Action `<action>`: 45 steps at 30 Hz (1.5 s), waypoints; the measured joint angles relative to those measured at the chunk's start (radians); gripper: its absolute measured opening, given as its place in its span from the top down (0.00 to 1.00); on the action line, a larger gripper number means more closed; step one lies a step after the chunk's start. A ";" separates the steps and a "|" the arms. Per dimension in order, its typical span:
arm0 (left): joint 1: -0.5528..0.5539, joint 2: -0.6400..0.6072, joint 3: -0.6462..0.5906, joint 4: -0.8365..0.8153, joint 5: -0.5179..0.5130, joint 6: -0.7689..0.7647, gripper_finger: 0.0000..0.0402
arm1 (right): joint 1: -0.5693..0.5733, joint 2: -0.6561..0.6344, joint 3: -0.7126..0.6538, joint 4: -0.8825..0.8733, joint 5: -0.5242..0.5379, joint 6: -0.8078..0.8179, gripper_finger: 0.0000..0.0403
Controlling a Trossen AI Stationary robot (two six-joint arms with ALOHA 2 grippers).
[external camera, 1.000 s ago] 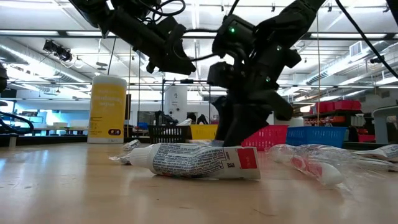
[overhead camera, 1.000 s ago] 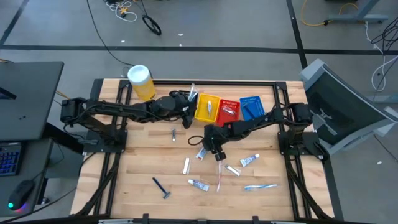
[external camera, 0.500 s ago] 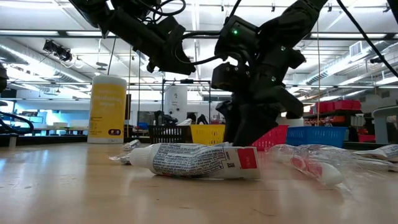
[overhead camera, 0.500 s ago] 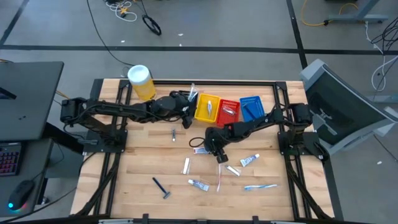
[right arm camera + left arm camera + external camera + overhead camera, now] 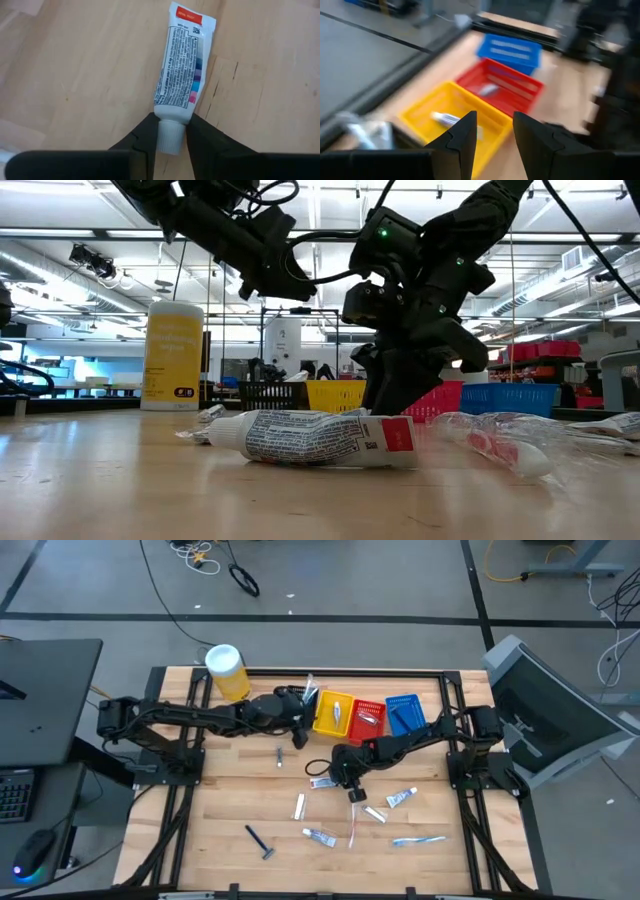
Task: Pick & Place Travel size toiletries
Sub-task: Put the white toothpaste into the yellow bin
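Travel size toiletries lie scattered on the wooden table: a dark razor [image 5: 258,840], white tubes [image 5: 299,805] [image 5: 402,798] and a pale toothbrush [image 5: 418,840]. My right gripper [image 5: 333,778] is down at mid-table, shut on a white tube [image 5: 180,70] with a red end, which lies flat. My left gripper [image 5: 300,718] hovers open beside the yellow basket [image 5: 455,107], with nothing between its fingers [image 5: 465,137]. A tube [image 5: 445,119] lies in the yellow basket, and a small item [image 5: 487,90] lies in the red basket [image 5: 510,82]. My right gripper pinches the tube's white cap [image 5: 169,136] between its two fingers, one on each side of the cap. The fingers slant down from above, coming from the table's right side. The tube's body stretches away from them and lies flat on the wood.
Yellow, red and blue baskets [image 5: 402,712] stand in a row at the table's far side, with a yellow canister [image 5: 227,672] at the far left. In the low view another tube [image 5: 315,438] and a wrapped toothbrush [image 5: 500,445] lie near the front edge.
My right gripper has settled slightly lower over the tube and its fingers have drawn together onto the cap. The tube has stayed on the table.
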 joint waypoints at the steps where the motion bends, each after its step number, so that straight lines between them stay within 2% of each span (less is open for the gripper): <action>1: 0.000 0.000 0.000 -0.009 0.045 -0.009 0.66 | 0.001 0.000 0.000 0.000 0.000 0.004 0.78; 4: -0.009 0.000 0.000 -0.042 0.188 -0.046 0.66 | 0.001 -0.007 -0.001 0.000 0.011 0.024 0.79; 7: -0.026 0.000 0.000 -0.090 0.286 -0.053 0.66 | 0.003 -0.042 -0.006 -0.022 0.087 0.025 0.79; 11: -0.059 0.000 0.000 -0.117 0.304 -0.047 0.66 | 0.004 -0.119 -0.004 -0.032 0.198 0.023 0.79; 14: -0.082 0.000 0.000 -0.116 0.302 0.018 0.66 | 0.004 -0.194 -0.004 -0.084 0.212 0.021 0.79; 18: -0.115 0.003 -0.001 -0.104 0.235 0.115 0.65 | -0.011 -0.307 -0.003 -0.191 0.221 0.050 0.79; 21: -0.144 0.017 -0.002 -0.101 0.172 0.213 0.63 | -0.036 -0.364 -0.003 -0.226 0.245 0.135 0.79; 26: -0.189 0.065 -0.001 -0.050 0.060 0.446 0.57 | -0.079 -0.380 -0.003 -0.232 0.139 0.323 0.78; 29: -0.214 0.082 -0.001 -0.020 -0.033 0.572 0.54 | -0.090 -0.375 -0.003 -0.233 0.069 0.364 0.78; 31: -0.226 0.089 0.000 0.002 -0.034 0.622 0.52 | -0.090 -0.374 -0.003 -0.237 0.053 0.376 0.78; 34: -0.240 0.095 -0.001 -0.008 -0.016 0.666 0.52 | -0.090 -0.374 -0.003 -0.216 0.046 0.388 0.78; 38: -0.248 0.110 -0.001 0.001 -0.054 0.691 0.54 | -0.090 -0.374 -0.003 -0.172 0.025 0.386 0.78; 45: -0.247 0.109 -0.001 0.034 -0.131 0.691 0.63 | -0.090 -0.374 -0.003 -0.140 0.025 0.388 0.78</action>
